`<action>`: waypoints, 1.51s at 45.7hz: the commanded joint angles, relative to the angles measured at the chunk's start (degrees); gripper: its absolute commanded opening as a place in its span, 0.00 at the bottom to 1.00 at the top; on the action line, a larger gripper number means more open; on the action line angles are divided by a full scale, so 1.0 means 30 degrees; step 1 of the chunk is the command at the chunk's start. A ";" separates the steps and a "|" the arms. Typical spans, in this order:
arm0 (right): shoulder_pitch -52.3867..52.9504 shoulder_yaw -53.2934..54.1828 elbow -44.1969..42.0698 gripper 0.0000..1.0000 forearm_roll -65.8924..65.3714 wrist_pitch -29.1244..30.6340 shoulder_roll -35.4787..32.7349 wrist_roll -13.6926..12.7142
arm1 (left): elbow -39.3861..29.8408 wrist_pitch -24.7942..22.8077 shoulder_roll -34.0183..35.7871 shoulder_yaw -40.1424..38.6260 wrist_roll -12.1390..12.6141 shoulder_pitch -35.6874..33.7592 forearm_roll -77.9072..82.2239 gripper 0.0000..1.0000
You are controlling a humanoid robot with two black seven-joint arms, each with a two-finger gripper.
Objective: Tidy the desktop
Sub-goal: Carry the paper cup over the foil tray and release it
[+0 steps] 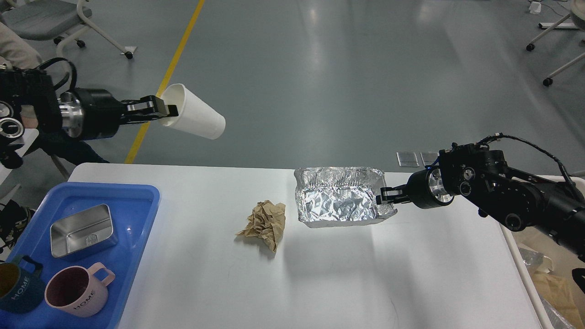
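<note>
The white desktop [320, 278] fills the lower view. My left gripper [165, 108] is shut on the rim of a white paper cup [194, 114], held tilted in the air beyond the table's far left corner. My right gripper [380, 196] is shut on the right wall of a crumpled foil tray [338, 201], which casts a shadow on the desktop below it, so it seems lifted a little. A crumpled brown paper ball [265, 223] lies on the desktop left of the foil tray.
A blue plastic tray [137, 214] at the left holds a steel box [82, 230], a pink mug [77, 291] and a dark blue mug [16, 290]. A beige bin with waste [550, 278] stands off the right edge. Office chairs stand on the far floor.
</note>
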 commanded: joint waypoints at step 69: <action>0.1848 -0.1013 0.0762 0.00 0.0597 0.0397 0.1264 -0.0030 | 0.6943 0.1186 -1.4674 0.5678 0.0803 -0.3516 0.0240 0.02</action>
